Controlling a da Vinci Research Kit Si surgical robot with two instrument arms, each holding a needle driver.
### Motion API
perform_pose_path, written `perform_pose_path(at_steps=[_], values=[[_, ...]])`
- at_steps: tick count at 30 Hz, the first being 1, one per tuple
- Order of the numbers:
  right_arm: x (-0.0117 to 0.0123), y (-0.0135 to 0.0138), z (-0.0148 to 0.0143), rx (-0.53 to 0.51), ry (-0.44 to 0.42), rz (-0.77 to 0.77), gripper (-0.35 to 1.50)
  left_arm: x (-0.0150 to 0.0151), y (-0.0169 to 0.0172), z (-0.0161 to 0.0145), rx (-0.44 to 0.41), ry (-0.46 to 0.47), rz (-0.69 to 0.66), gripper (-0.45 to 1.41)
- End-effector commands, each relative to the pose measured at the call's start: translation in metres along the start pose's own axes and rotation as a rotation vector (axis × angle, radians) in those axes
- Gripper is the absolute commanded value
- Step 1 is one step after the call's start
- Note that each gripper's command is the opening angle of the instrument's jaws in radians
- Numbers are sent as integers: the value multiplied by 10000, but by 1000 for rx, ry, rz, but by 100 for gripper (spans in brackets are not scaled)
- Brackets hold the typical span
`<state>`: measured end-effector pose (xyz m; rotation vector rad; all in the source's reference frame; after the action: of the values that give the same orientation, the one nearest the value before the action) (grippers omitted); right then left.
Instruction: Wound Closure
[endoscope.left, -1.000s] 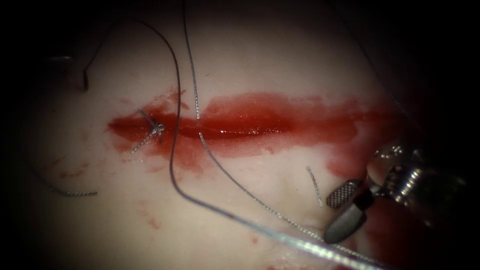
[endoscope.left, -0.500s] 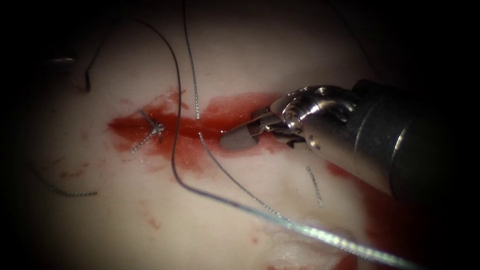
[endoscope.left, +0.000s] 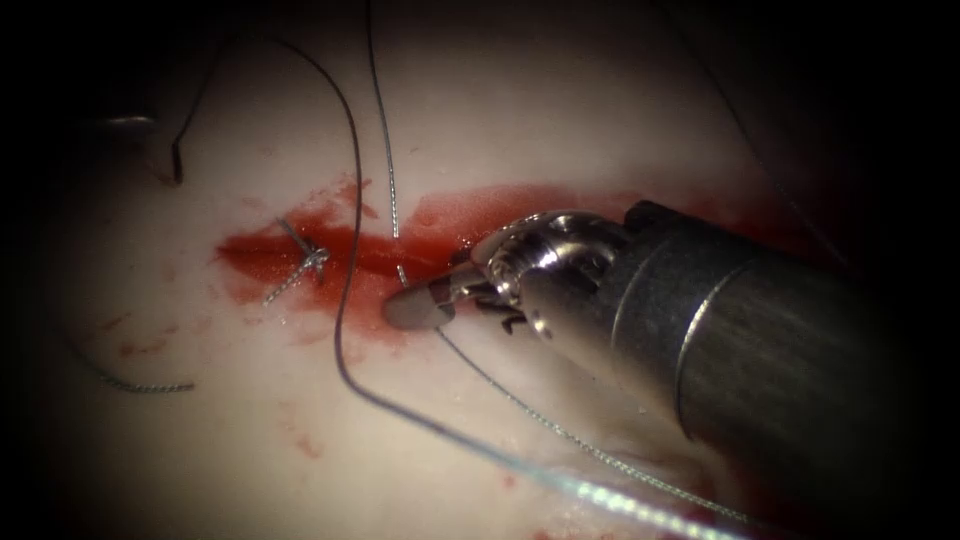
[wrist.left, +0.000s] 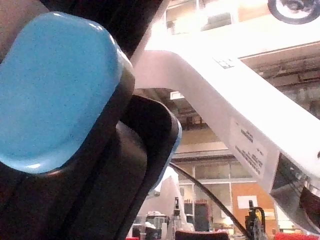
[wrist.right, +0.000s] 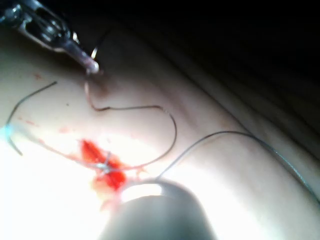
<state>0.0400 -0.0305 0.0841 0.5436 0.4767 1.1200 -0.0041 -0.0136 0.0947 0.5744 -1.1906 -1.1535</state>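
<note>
The right arm's tool (endoscope.left: 420, 306) comes in from the right of the endoscope view, its thick shaft covering the right half of the cut (endoscope.left: 300, 250). Its tip rests at the lower edge of the cut near the centre of the frame, in the red fluid (endoscope.left: 450, 212). A pale braided thread (endoscope.left: 385, 150) drops from the top of the frame into the cut, comes out again right at that tip and runs off to the lower right. Whether the tool grips this thread or only lies on it I cannot tell.

A darker thread (endoscope.left: 343, 300) loops from upper left, across the cut, and away to the lower right. At the cut's left end sits a knotted stitch (endoscope.left: 314, 260) with short ends. A loose cut end of thread (endoscope.left: 140, 386) lies on the tissue (endoscope.left: 250, 440) at lower left.

In the dim upper left a thin dark hooked curve, seemingly the needle (endoscope.left: 176, 160), meets the tissue well away from the cut; I cannot tell whether it is in the tissue.

The right wrist view shows the left arm's tool (wrist.right: 91, 65) with its tip down at the tissue by a small curved wire. What it holds — if anything — cannot be told.
</note>
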Motion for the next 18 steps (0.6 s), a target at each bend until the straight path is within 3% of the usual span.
perform_pose_path(at_steps=[1, 3, 7, 9, 11, 18], values=[[14, -4, 4, 1, 7, -3, 69, -12, -1, 6, 2, -6, 5, -45], [12, -4, 13, -7, 13, -7, 78, -11, -1, 7, 3, -6, 6, -45], [6, -6, 22, -9, 10, -12, 76, -11, -2, 7, 3, -5, 6, -45], [4, -10, 21, 1, -6, -18, 66, -11, -2, 7, 3, -5, 6, -45], [2, -14, 21, 7, -16, 0, 42, -11, -2, 7, 4, -5, 0, -45], [5, -17, 29, 14, -1, 8, 2, -11, -2, 7, 3, -3, 0, -45]])
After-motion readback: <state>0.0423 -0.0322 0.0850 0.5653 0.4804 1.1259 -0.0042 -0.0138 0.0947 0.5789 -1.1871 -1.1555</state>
